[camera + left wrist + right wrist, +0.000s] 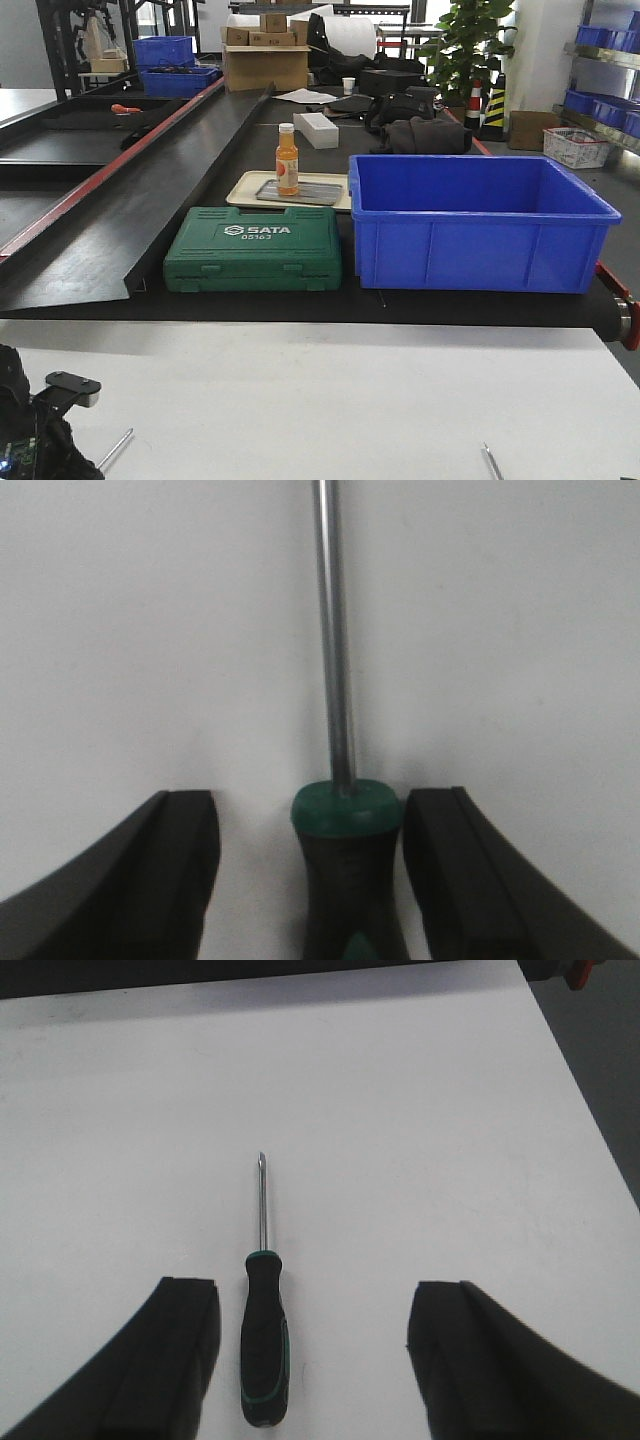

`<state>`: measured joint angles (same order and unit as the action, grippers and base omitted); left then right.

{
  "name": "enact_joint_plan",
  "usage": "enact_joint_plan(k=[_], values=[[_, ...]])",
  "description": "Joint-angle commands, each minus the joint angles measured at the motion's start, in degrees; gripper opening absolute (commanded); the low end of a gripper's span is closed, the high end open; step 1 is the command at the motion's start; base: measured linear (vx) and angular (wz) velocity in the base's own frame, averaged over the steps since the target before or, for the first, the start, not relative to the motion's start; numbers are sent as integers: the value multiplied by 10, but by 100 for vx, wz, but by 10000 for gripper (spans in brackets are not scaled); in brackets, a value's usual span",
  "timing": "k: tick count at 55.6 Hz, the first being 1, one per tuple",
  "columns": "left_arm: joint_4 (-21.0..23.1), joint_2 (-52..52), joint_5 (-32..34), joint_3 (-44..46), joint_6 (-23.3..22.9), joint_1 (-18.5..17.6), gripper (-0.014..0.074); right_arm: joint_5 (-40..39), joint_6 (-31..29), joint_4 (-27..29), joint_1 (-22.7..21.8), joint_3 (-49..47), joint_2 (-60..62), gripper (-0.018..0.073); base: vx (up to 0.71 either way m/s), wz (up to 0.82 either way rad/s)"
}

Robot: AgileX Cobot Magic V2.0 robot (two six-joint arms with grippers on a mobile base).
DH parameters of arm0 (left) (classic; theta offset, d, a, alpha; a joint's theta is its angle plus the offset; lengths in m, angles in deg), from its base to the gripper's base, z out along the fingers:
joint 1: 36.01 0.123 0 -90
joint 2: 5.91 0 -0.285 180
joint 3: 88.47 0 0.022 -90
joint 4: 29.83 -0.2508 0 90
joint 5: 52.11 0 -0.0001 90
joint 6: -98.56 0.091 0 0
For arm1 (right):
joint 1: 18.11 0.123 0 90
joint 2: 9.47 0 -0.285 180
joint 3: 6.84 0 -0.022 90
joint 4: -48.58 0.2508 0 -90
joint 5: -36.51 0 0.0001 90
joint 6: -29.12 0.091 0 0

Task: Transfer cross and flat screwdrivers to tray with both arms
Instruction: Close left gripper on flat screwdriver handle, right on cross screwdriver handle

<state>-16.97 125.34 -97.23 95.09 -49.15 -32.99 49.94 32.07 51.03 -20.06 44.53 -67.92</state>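
Our left pincer [310, 820] straddles the first screwdriver [340, 730] at lower centre, jaws apart, untouching. Our right pincer [315, 1305] gapes wide. The second screwdriver [262, 1330] lies off-centre, lower left, so closing may skew it across the surface [400, 1110].

My left fingers [175, 870]: matt black, plastic-looking | left screwdriver [345, 880]: glossy steel shaft, matt black-green rubbery handle | right screwdriver [263, 1345]: likewise | table [420, 1140]: smooth matt white

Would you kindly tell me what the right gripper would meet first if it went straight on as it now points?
Most likely the black-and-green-handled steel screwdriver lying on the white table between the open right gripper's fingers, though depth is unclear.
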Motion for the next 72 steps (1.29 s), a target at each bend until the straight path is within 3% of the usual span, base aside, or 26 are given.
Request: enact_joint_plan(k=[1,13,32,49,60,72], values=[[10,-18,2,13,-1,-2,524,-58,-4,-6,-3,-21,3,494,0,0],[10,-11,-39,13,-1,-2,430,-34,-1,-4,-3,-23,-1,482,0,0],[22,-11,-87,13,-5,-3,-9,130,-9,0,-3,-125,-109,473,0,0],[113,-11,-79,13,-5,-3,-3,222,-64,0,-3,-268,-292,473,0,0],[121,-11,-74,13,-5,-9,-3,262,-77,13,-3,-351,-406,473,0,0],[121,-11,-70,13,-5,-9,-1,258,-80,12,43,-405,-490,473,0,0]])
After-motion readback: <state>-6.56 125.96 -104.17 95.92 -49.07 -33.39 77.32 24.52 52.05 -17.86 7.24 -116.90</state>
